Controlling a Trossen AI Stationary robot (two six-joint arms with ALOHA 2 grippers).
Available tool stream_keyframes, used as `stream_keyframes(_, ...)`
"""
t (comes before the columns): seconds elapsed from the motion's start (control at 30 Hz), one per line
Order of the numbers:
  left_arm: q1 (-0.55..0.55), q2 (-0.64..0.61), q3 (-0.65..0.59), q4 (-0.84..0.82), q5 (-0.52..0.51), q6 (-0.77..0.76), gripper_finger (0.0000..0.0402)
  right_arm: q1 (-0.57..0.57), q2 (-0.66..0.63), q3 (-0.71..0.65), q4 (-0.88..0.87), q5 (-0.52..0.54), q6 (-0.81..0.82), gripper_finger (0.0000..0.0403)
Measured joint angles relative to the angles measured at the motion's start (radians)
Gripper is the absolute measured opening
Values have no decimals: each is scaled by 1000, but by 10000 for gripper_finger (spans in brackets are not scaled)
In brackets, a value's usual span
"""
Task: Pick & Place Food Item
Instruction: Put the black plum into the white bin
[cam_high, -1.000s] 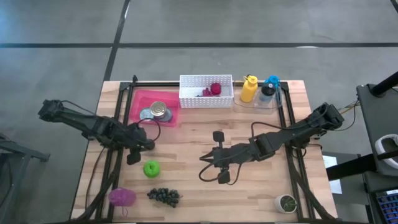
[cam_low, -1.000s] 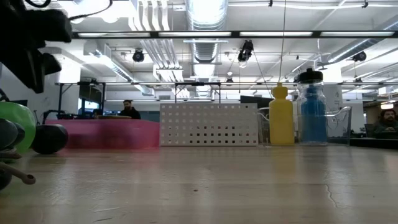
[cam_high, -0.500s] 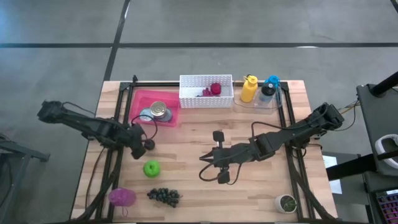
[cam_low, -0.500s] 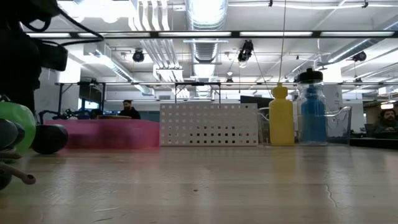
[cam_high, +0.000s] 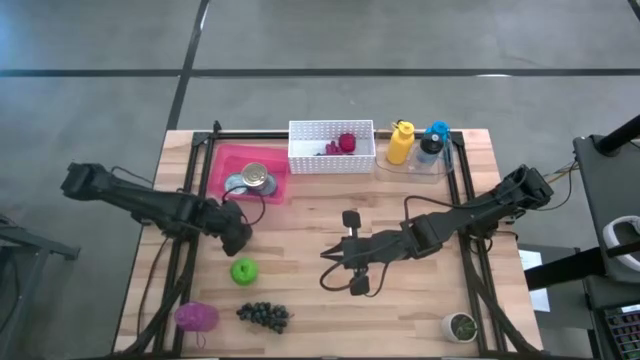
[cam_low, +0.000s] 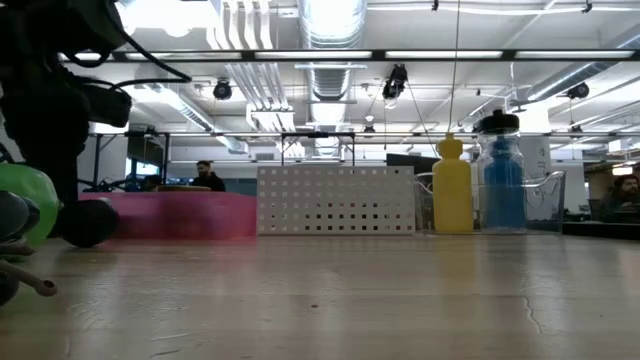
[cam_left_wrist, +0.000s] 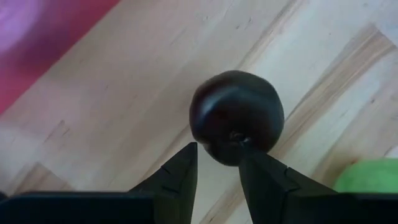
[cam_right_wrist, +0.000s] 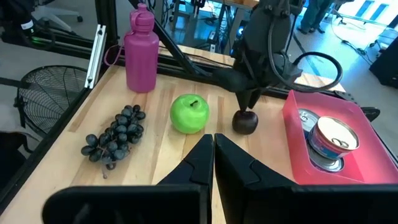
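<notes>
Left gripper (cam_left_wrist: 217, 171) fingers narrowly apart, poised over dark plum (cam_left_wrist: 237, 116), aligning grasp; right gripper (cam_right_wrist: 213, 149) closed, parked over table's middle.

Green apple (cam_high: 243, 270) and pink tray (cam_high: 232, 160) flank the plum (cam_high: 241, 233) — center bare.

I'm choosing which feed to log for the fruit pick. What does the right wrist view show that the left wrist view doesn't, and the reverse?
Only the right wrist view shows the grapes, the magenta bottle, the can in the pink tray, the left arm over the fruit, and the right gripper, shut. Only the left wrist view shows the left gripper close up, with its parted fingertips at the dark plum. Both show the plum, the green apple, the pink tray and the wooden table.
</notes>
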Motion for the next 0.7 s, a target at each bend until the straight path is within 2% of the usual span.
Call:
stream_keyframes(0.2,0,83,13,62,4,26,118,0,0,-3,-1,-1,0,8)
stream_keyframes(0.7,40,226,14,405,6,279,118,0,2,-5,-1,-1,7,8)
